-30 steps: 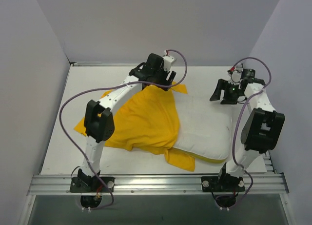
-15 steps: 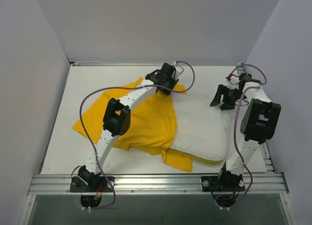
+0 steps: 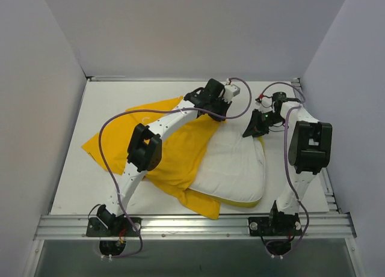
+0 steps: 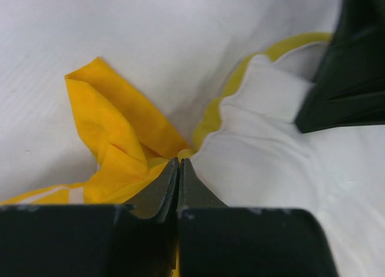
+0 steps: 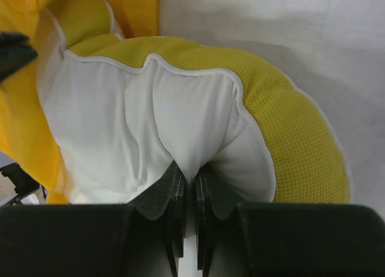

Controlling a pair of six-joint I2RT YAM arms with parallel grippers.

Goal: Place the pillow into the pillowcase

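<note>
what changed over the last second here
The right hand swung left and closed on the pillow at its far edge, pulling it leftward. The left hand slid right, shut on the pillowcase. The pillow is still mostly uncovered.

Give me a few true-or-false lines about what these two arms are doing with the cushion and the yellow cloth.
1. The right gripper pinches the pillow. True.
2. The pillow is wholly inside the pillowcase. False: most of it lies bare.
3. The left gripper is wide open. False: it is shut on the pillowcase.
4. The pillowcase covers part of the pillow. True.
</note>
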